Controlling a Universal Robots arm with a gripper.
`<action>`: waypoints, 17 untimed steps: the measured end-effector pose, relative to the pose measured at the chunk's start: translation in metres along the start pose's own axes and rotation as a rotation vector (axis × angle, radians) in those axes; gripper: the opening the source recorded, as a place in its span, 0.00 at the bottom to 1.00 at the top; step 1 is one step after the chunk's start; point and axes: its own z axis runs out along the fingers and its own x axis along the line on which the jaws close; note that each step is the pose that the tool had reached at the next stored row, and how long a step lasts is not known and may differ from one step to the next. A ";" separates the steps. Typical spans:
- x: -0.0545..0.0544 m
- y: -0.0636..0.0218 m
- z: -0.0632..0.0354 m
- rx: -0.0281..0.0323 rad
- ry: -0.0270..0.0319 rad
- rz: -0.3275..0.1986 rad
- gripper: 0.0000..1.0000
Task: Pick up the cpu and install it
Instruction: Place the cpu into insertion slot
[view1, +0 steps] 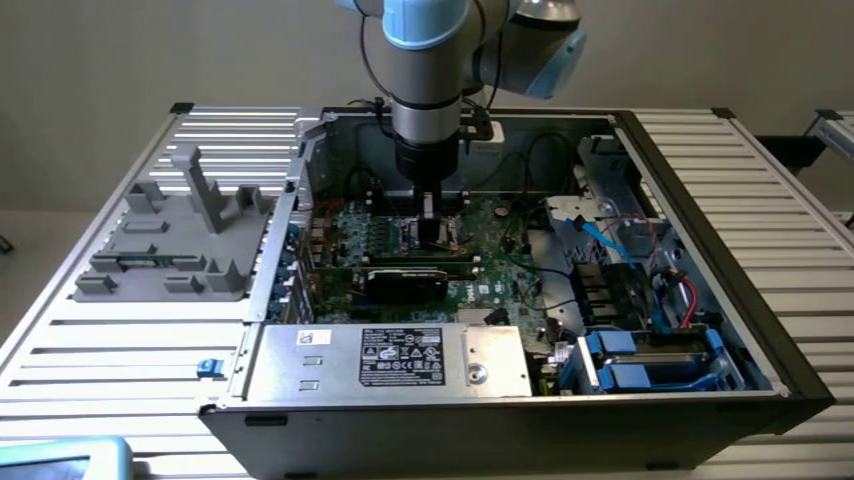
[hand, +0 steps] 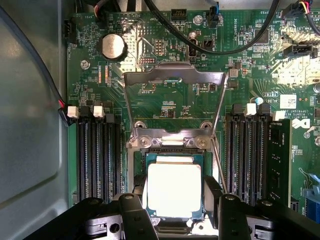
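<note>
Exterior view: arm (view1: 427, 70) stands near vertical, wrist straight down, reaching into the open computer case (view1: 747, 200) that lies on the slatted counter (view1: 787, 260). The tool (view1: 434, 232) sits low over the motherboard (view1: 501, 265), right above the socket area. That straight-down pose looks chosen so the chip goes in flat, not tilted. Silver power supply box (view1: 387, 355) is well apart from the socket, at the case's near wall. Grey fixture block (view1: 174, 240) is outside the case, far from the socket.

Wrist view: the cpu (hand: 175, 189), metal top up, sits squarely over the socket (hand: 172, 151), between the two black fingers (hand: 214, 200). The jaws stand partly open, about a chip's width, pressed on two opposite edges of the cpu, so I judge it held. Can't tell if it's seated or just above the socket. Load plate (hand: 172, 77) is swung up off the socket, leaving it open. Memory slots (hand: 97, 155) flank the socket on both sides.
</note>
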 end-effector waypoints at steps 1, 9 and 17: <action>0.000 0.0000 0.0001 -0.0002 -0.0001 0.000 0.54; 0.001 0.0000 0.0006 -0.0015 -0.0012 0.000 0.54; 0.001 -0.0003 0.0015 -0.0015 -0.0012 -0.001 0.54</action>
